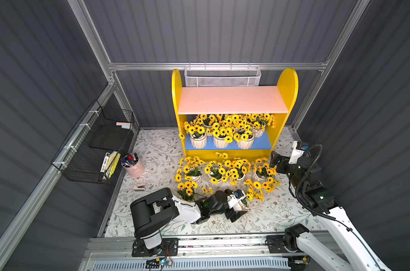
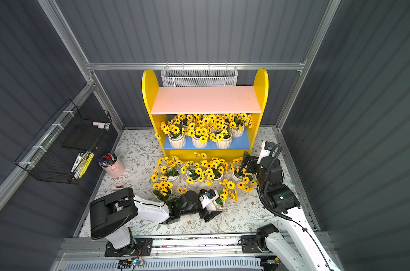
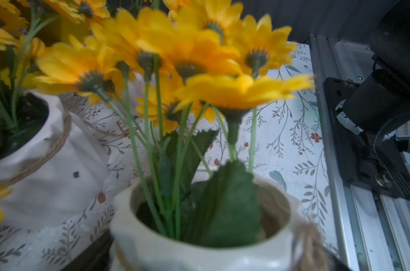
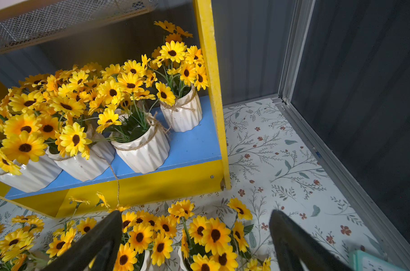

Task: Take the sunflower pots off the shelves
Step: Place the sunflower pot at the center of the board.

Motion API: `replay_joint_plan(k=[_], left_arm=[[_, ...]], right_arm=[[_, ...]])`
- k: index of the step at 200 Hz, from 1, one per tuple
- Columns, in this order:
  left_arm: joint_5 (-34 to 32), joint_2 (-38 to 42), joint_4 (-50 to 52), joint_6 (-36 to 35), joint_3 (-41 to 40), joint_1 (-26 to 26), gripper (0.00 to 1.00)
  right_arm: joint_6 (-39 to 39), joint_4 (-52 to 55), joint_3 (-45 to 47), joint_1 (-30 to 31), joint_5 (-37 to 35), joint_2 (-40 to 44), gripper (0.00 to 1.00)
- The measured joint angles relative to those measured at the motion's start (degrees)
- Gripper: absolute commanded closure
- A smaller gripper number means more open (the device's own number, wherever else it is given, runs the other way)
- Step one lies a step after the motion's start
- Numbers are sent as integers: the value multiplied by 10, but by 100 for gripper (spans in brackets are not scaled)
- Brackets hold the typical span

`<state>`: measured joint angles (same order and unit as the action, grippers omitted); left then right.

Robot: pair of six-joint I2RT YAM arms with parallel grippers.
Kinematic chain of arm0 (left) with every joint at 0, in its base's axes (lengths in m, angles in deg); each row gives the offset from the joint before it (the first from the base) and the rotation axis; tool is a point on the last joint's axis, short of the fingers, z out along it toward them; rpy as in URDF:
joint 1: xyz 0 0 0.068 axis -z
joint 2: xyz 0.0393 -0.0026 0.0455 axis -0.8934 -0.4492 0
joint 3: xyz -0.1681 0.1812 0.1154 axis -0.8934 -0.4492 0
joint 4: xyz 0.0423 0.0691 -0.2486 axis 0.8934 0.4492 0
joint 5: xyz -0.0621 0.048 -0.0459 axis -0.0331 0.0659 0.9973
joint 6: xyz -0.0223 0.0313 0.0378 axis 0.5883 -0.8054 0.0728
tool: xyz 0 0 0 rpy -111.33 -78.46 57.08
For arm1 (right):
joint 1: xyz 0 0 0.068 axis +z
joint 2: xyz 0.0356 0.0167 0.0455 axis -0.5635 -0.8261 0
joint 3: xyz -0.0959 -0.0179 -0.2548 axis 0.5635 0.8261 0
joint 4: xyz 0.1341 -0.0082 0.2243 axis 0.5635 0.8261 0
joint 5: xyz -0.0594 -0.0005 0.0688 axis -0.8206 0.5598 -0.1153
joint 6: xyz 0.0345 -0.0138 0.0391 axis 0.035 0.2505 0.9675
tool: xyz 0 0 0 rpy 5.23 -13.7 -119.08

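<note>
Top views: the shelves [image 1: 177, 98], with yellow round-topped sides, stand at the back of the floral-patterned table [image 1: 152, 145]. The shelved sunflower pots [image 1: 220, 142] all sit on the blue lower board [image 1: 262, 142], three in a front row and more behind, under the pink upper board [image 1: 232, 99]. A second group, the table pots [image 1: 222, 172], stands just in front of the unit. The left gripper [image 1: 239, 206] lies low near the table's front edge, at the front pot [image 2: 219, 206], which is tilted. The right gripper [image 1: 275, 162] hovers beside the unit's right side panel, over the rightmost table pots. A white mesh basket [image 1: 222, 78] hangs behind the shelves. A black wire rack [image 1: 93, 145] hangs on the left wall, with a pink cup of pens [image 1: 133, 167] below it.

Left wrist view: the front pot fills the lower frame, blurred, with twine at its rim. Dark fingers [image 3: 93, 253] show close against its wall on both sides. Whether they clamp it or merely flank it cannot be told. A neighbouring pot [image 3: 47, 176] stands just beside it.

Right wrist view: the right gripper's two fingers [image 4: 100, 241] are spread wide and hold nothing; the table pots' flowers lie below the gap. Four shelved pots are visible on the lower board, and a twine strand [image 4: 116, 178] hangs over its front edge.
</note>
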<state>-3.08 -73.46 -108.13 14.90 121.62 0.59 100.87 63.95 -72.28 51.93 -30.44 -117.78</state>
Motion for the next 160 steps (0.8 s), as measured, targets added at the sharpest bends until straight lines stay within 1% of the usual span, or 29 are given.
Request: replay_joint_plan(k=[43, 117, 160], left_arm=[[16, -64, -84, 14, 22, 3, 100], [36, -151, -148, 26, 85, 12, 100], [38, -180, -198, 26, 89, 13, 100]], right_arm=[[-6, -4, 0, -2, 0, -5, 1], [-8, -22, 1, -3, 0, -7, 1], [-8, -23, 1, -4, 3, -7, 1]])
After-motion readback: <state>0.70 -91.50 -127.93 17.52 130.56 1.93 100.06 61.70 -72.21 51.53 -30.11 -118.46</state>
